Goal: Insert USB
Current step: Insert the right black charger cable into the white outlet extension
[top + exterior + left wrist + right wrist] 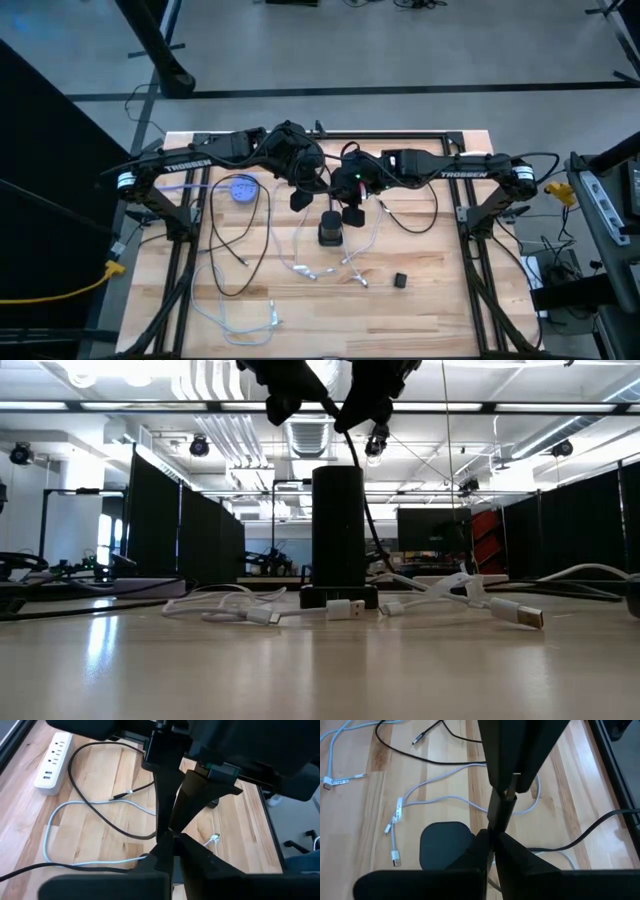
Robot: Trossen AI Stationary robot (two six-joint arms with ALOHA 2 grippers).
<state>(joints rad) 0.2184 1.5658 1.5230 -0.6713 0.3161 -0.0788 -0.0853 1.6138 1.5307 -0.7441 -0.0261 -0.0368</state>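
While above the charging tower [330, 229], both hands [352, 212] cable-pinching.

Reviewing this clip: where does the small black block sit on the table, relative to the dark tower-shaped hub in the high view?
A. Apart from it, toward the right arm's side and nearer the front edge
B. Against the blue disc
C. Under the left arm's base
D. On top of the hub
A: the small black block lies alone on bare wood, away from the hub, touching no cable.
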